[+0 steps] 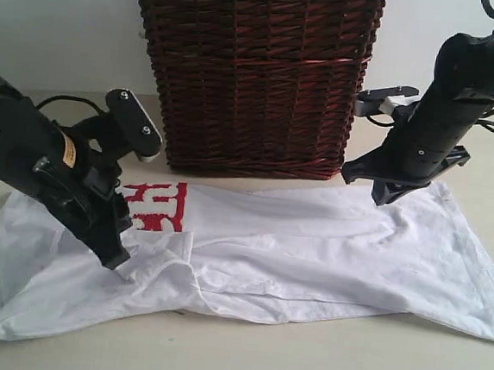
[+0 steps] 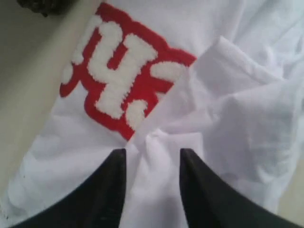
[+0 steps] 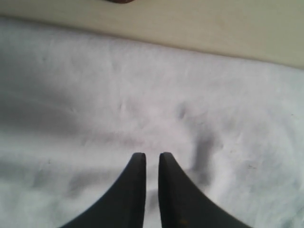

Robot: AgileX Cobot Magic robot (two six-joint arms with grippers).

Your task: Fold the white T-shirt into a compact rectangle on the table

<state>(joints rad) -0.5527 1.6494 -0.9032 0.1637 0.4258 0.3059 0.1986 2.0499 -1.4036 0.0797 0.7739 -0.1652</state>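
Note:
The white T-shirt lies spread across the table, rumpled, its red-outlined lettering partly covered by a folded-over flap. My left gripper is raised over the shirt's left part, just below the lettering. Its jaws stand a little apart with a bunched ridge of white cloth below them; the left gripper is not shut on it. My right gripper hangs at the shirt's far right edge. The right gripper is slightly open, over flat cloth. The neck tag is not visible.
A dark brown wicker basket stands behind the shirt at the middle back, close to its far edge. Bare beige table shows beyond the shirt and along the front. A black cable lies at the back left.

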